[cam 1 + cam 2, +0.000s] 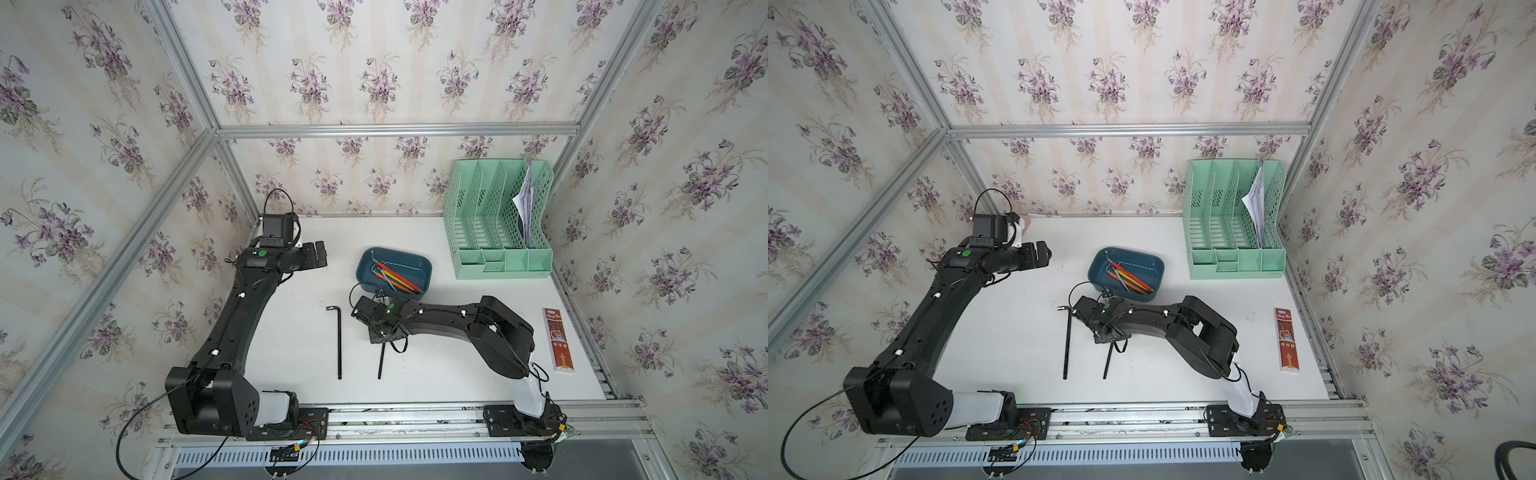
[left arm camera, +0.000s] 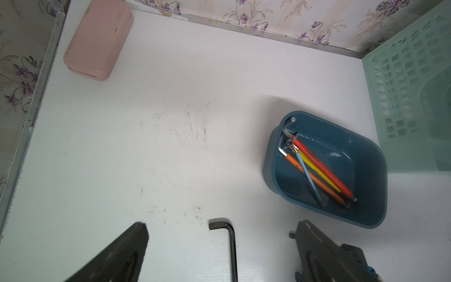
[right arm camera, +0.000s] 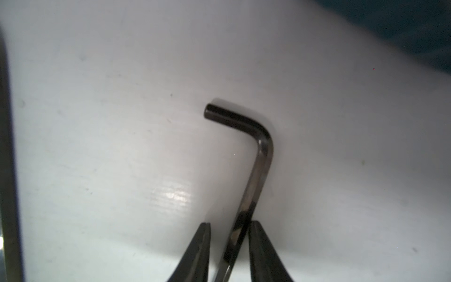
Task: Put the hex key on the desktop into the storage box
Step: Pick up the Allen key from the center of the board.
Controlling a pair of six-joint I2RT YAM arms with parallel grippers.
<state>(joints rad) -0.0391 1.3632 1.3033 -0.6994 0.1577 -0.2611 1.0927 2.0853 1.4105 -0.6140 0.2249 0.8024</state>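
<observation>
Two black L-shaped hex keys lie on the white desktop [image 1: 457, 353]. One hex key [image 1: 339, 340] lies free, left of my right wrist. The other hex key [image 3: 258, 156] lies between the fingers of my right gripper [image 3: 230, 222], which points down just in front of the storage box [image 1: 424, 266]. One finger touches its shaft and a narrow gap shows at the other, so the jaws are open. The teal box holds several coloured hex keys [image 1: 395, 276]. My left gripper [image 1: 318, 253] hovers wide open at the back left, holding nothing.
A mint-green file rack [image 1: 498, 224] with papers stands at the back right. A red pencil box [image 1: 559, 338] lies near the right rail. A pink case [image 2: 97, 41] sits in the back left corner. Aluminium rails edge the desktop.
</observation>
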